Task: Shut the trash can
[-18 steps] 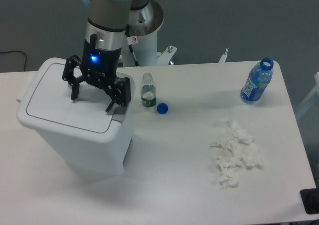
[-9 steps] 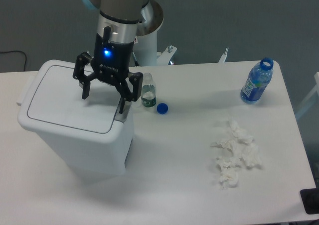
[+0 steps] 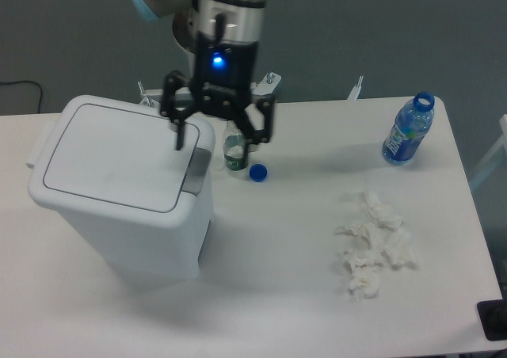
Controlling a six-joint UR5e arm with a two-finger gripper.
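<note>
Trash can (image 3: 119, 192): white, lid flat and shut, grey latch (image 3: 196, 170) on its right side; stands at the left end of the table (image 3: 277, 279). Gripper (image 3: 219, 136): fingers spread wide, holding nothing, hanging just past the can's far right corner. Small clear bottle (image 3: 234, 154), uncapped, and blue cap (image 3: 257, 172): near the far edge, right of the can. Blue water bottle (image 3: 408, 130): far right corner. Crumpled tissues (image 3: 372, 243): right side, toward the near edge.
</note>
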